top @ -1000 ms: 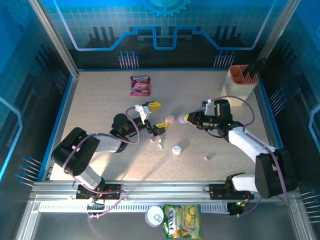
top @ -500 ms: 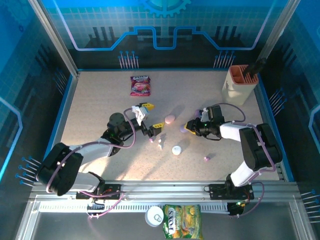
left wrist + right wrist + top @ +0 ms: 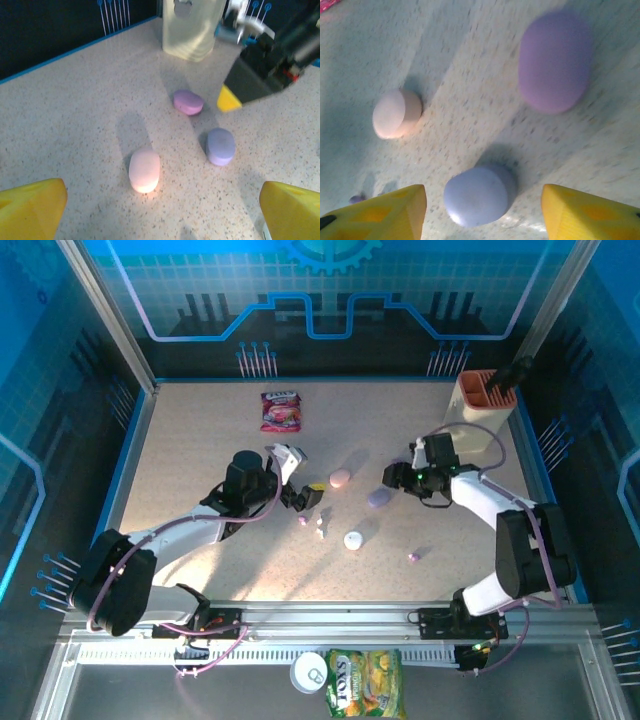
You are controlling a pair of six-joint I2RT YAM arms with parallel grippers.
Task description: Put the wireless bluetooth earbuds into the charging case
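Observation:
Four tiny earbuds lie loose on the table: a purple earbud [image 3: 302, 521], two white earbuds [image 3: 320, 530] and another purple earbud [image 3: 413, 556]. All the charging cases are closed. A lavender case [image 3: 379, 497] [image 3: 477, 195] [image 3: 220, 146] rests on the table between the spread fingers of my right gripper [image 3: 390, 480] [image 3: 484, 192], which is open and not touching it. A pink case [image 3: 340, 478] [image 3: 144, 170] [image 3: 395, 114] lies just ahead of my left gripper [image 3: 301, 476] [image 3: 162, 200], which is open and empty. A purple case [image 3: 188, 102] [image 3: 555, 60] sits beyond it. A white case [image 3: 353, 540] lies nearer the front.
A beige holder [image 3: 480, 405] [image 3: 192, 27] stands at the back right corner. A red snack packet [image 3: 281, 410] lies at the back middle. A can [image 3: 310, 672] and a yellow-green packet [image 3: 365, 680] sit outside the table's front rail.
My right gripper carried the lavender case a little right and nearer, set it on the table and opened. My left gripper drew back slightly to the left, still open.

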